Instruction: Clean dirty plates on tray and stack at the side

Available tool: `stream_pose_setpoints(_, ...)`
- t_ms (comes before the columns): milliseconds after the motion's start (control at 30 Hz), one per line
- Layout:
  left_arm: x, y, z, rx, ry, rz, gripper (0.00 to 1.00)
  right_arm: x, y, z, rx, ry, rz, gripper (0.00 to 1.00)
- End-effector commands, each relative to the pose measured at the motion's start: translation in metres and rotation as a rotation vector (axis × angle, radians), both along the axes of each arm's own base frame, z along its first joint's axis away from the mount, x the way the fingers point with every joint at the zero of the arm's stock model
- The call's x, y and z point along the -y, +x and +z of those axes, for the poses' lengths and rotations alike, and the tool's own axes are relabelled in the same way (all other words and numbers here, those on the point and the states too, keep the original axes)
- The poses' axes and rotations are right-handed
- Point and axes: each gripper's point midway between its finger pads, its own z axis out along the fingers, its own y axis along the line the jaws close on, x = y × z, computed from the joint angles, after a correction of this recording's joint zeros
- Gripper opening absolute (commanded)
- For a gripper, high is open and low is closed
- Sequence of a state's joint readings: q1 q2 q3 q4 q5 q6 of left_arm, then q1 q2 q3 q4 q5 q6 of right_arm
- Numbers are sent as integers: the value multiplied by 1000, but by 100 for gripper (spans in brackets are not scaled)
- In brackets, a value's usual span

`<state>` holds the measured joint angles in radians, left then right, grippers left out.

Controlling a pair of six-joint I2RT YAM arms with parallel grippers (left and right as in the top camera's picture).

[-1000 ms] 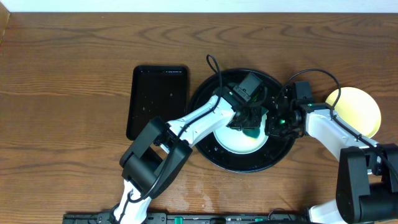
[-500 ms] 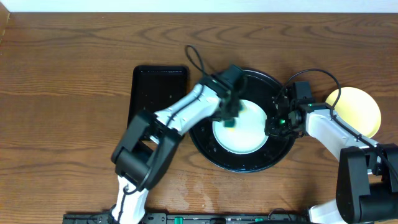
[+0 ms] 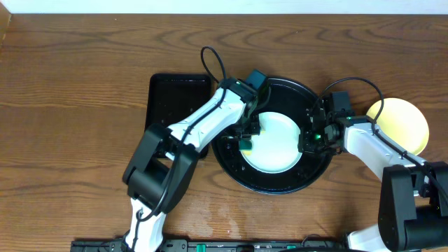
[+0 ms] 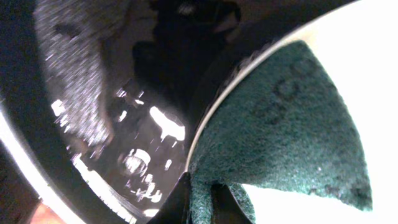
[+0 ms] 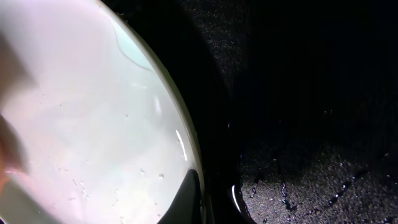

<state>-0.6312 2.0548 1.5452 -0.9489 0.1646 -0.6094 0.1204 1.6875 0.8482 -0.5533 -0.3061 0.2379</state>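
A pale mint-blue plate lies in the round black tray. My left gripper is shut on a green scouring pad and presses it on the plate's left edge. My right gripper is shut on the plate's right rim, one finger over the rim in the right wrist view. The plate's wet surface shows small droplets. A pale yellow plate sits on the table to the right of the tray. A third plate is not in view.
A smaller rectangular black tray lies left of the round tray. Cables loop above both wrists. The round tray's wet black floor fills the right of the right wrist view.
My left gripper has swept the green pad across the plate from its right side to its left edge. The right gripper and the plate have stayed in place.
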Motion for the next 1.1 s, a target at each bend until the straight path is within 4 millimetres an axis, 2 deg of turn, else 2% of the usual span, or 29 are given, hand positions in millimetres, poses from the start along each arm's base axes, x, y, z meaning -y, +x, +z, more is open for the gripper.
stream_pose_setpoints(0,-27,14,39,118,63,44,7,27,-13,-19,-48,-154,-22,1)
stream_pose_setpoints(200,-31,8,75,172,26,38,8,27,-13,-19,-47,-154,-23,1)
stream_pose_setpoints(333,-28,7,74,176,23,28,8,27,-13,-19,-47,-155,-23,1)
stream_pose_setpoints(400,-33,10,70,193,55,30,7,27,-12,-19,-47,-154,-23,1)
stream_pose_setpoints(533,-67,27,71,264,195,70,7,27,-13,-19,-47,-154,-21,1)
stream_pose_setpoints(667,-105,42,81,279,216,163,7,26,-11,-19,-31,-157,18,1)
stream_pose_setpoints(767,-140,55,84,277,232,228,8,23,-9,-16,-19,-143,38,1)
stream_pose_setpoints(833,-166,57,78,248,248,283,8,18,-6,-5,-6,-113,54,1)
stream_pose_setpoints(933,-189,53,62,190,243,326,8,16,3,24,48,-112,59,1)
stream_pose_setpoints(1000,-193,48,48,148,204,334,8,16,9,47,106,-127,61,1)
stream_pose_setpoints(1067,-192,45,37,122,147,325,17,19,14,71,179,-163,62,1)
